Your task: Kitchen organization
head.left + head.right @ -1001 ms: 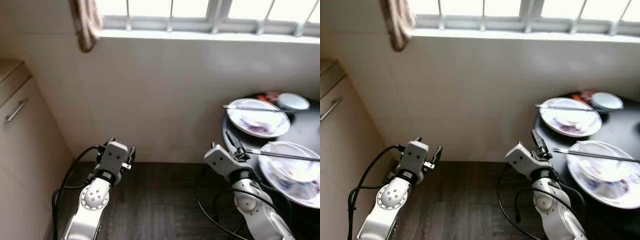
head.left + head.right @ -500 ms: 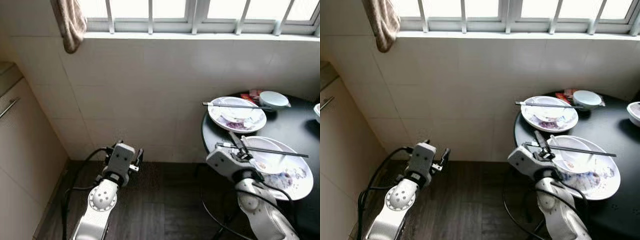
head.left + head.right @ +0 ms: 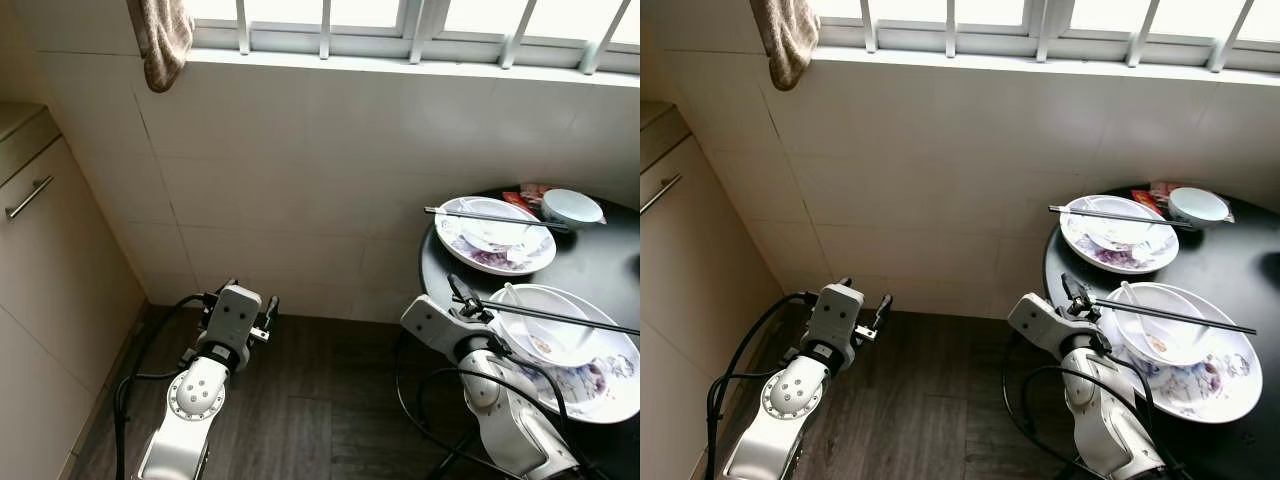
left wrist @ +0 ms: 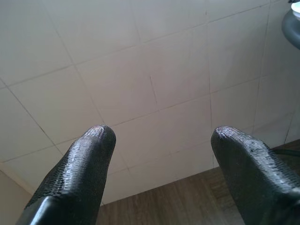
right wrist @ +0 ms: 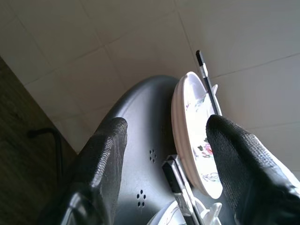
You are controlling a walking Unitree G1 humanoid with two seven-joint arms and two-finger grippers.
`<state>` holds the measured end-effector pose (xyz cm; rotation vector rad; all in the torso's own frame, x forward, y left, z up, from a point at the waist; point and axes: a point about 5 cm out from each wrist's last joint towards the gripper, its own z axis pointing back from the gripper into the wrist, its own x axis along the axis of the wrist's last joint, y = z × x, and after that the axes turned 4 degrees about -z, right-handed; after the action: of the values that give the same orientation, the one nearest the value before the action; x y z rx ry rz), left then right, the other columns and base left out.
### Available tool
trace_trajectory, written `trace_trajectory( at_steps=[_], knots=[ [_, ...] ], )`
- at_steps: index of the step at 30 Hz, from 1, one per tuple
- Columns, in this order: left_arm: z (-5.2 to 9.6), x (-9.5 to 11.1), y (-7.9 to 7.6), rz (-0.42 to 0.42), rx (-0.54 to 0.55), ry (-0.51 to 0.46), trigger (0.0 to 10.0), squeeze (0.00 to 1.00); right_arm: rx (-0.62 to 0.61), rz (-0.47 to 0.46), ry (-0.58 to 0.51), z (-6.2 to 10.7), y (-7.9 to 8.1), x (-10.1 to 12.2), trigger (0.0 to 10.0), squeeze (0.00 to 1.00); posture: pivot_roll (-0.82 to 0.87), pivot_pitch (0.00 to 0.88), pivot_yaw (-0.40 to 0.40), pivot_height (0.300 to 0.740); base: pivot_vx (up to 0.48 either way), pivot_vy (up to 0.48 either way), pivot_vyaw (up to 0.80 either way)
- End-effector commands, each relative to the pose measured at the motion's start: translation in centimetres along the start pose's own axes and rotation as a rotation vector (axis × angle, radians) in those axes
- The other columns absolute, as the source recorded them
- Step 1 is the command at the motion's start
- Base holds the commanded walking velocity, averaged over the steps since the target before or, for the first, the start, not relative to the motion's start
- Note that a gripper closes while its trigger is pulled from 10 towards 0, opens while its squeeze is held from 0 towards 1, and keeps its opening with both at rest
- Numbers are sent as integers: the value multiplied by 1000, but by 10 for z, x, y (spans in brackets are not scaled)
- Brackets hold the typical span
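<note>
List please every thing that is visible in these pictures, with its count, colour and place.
Table: one, round, black, at right by the wall.
Plates: two, white with purple pattern, on the table.
Chopsticks: two pairs, dark, one across each plate.
Small bowl: one, white, far side of the table.
Red packet: one, beside the small bowl.
Towel: one, beige, hanging at the window.
Cabinet: one, cream, at left.
Left gripper: jaws open, facing the tiled wall.
Right gripper: jaws open, at the table edge.

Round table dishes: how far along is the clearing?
Nothing looks done: both plates, chopsticks and the small bowl sit on the black table. In hand: nothing; the right hand is open at the table's edge, the left hand open over the floor. Everything remains.
</note>
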<state>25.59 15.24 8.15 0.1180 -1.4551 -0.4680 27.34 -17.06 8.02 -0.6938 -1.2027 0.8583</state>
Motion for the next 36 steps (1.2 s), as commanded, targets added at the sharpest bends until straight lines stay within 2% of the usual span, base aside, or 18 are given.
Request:
trace_trajectory(
  at_steps=[1, 8, 18, 27, 36],
  knots=[
    [-2, -1, 0, 1, -6, 6, 10000, 0, -1, 16, 18, -3, -2, -1, 10000, 0, 51, 0, -57, 740, 0, 0, 0],
    [-2, -1, 2, 2, -7, 6, 10000, 0, -26, 37, 78, -13, -10, -7, 10000, 0, 57, 0, -58, 740, 0, 0, 0],
    [-1, -1, 2, 5, -10, 8, 10000, 0, -22, 1, 124, -13, -8, -12, 10000, 0, 54, 0, -54, 740, 0, 0, 0],
    [-2, -1, 2, 9, -13, 10, 10000, 0, -48, 34, 160, -18, -14, -24, 10000, 0, 57, 0, -55, 740, 0, 0, 0],
    [-3, -1, 2, 12, -11, 10, 10000, 0, -79, 85, 149, -23, -16, -26, 10000, 0, 62, 0, -60, 740, 0, 0, 0]
  ],
)
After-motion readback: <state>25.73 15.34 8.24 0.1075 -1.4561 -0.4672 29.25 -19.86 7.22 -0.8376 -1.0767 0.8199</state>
